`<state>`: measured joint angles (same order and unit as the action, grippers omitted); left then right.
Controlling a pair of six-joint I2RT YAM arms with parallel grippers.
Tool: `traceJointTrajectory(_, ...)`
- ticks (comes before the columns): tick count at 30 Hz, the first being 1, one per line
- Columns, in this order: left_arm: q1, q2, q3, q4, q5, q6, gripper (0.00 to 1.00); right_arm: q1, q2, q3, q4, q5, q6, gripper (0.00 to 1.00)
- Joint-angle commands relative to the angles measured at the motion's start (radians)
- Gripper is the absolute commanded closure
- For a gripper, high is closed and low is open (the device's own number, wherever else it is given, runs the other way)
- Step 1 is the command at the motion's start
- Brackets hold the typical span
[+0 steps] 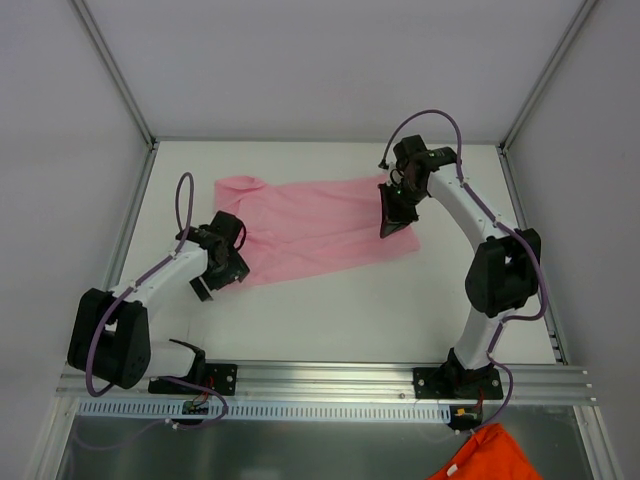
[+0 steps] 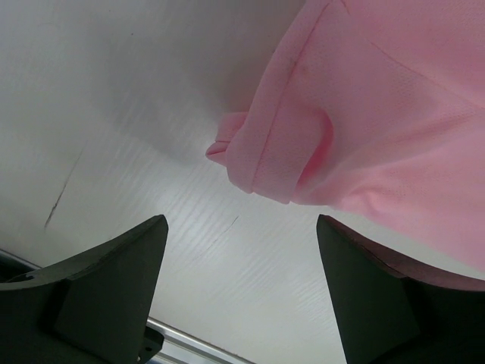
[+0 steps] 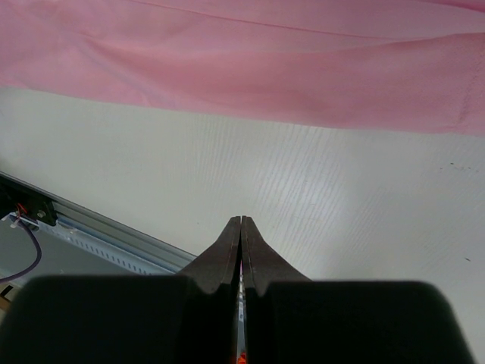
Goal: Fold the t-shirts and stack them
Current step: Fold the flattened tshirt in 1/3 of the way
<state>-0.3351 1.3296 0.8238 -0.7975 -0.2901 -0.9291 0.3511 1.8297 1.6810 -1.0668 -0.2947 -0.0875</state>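
A light pink t-shirt (image 1: 320, 230) lies spread across the middle of the white table (image 1: 330, 320), with one sleeve bunched at its far left. My left gripper (image 1: 222, 272) hovers at the shirt's near left corner. In the left wrist view that gripper (image 2: 242, 221) is open over bare table, and a folded hem of the t-shirt (image 2: 379, 98) lies just beyond its right finger. My right gripper (image 1: 390, 228) hangs over the shirt's right end. It is shut (image 3: 241, 220) with no cloth between the fingertips, and the t-shirt (image 3: 242, 68) lies past them.
An aluminium rail (image 1: 320, 380) runs along the near edge, carrying both arm bases. An orange cloth (image 1: 485, 455) lies below the rail at the bottom right. Grey walls and frame posts enclose the table on three sides.
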Motion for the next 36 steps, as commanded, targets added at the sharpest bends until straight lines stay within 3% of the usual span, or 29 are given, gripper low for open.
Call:
traceJointTrajectory(1,-0.01,-0.037,-0.025,0.06,0.002,-0.004,0.2,0.003,-0.066,-0.035,-0.012,0.015,-0.017,0.99)
traceJointTrajectory(7,-0.01,-0.05,-0.09,0.135,0.0,-0.013,0.28,0.003,-0.093,-0.089,-0.004,0.028,-0.02,0.99)
traceJointTrajectory(10,-0.01,-0.055,-0.107,0.149,-0.009,-0.011,0.39,0.003,-0.096,-0.098,-0.002,0.029,-0.021,0.99)
traceJointTrajectory(11,-0.01,-0.05,-0.11,0.152,-0.012,-0.013,0.46,0.003,-0.096,-0.101,-0.001,0.029,-0.021,0.99)
traceJointTrajectory(14,-0.009,-0.055,-0.115,0.158,-0.018,-0.016,0.54,0.003,-0.092,-0.112,0.001,0.028,-0.021,0.99)
traceJointTrajectory(17,-0.01,-0.07,-0.112,0.155,-0.032,-0.013,0.53,0.003,-0.09,-0.121,0.007,0.023,-0.021,0.99)
traceJointTrajectory(22,-0.01,-0.049,-0.094,0.142,-0.064,-0.001,0.32,0.003,-0.086,-0.126,0.01,0.028,-0.024,0.99)
traceJointTrajectory(24,-0.01,-0.03,-0.084,0.126,-0.079,-0.004,0.3,0.003,-0.084,-0.122,0.01,0.026,-0.024,0.99)
traceJointTrajectory(31,-0.009,0.007,-0.075,0.119,-0.141,-0.016,0.53,0.0,-0.089,-0.127,0.007,0.032,-0.027,0.99)
traceJointTrajectory(36,-0.01,-0.017,-0.078,0.139,-0.17,0.006,0.57,-0.003,-0.09,-0.133,0.008,0.029,-0.029,0.99)
